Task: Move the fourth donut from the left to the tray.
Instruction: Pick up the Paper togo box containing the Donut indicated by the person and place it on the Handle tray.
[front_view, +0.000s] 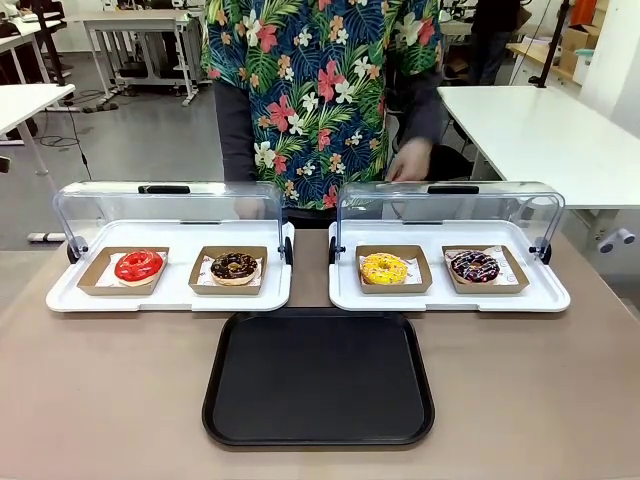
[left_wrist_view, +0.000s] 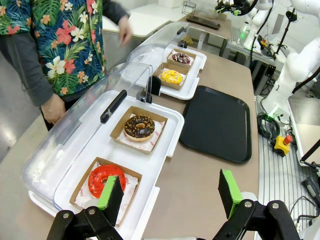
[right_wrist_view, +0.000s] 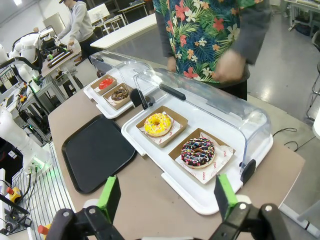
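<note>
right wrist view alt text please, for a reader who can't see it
The open right tool hovers before a white display tray holding a yellow donut and the chocolate drizzled donut, its clear lid raised; a black tray lies beside it.

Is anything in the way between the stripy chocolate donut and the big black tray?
Nothing visible blocks it. The clear lid stands open behind the fourth donut, and only the low rim of its white display tray lies between it and the black tray.
</note>
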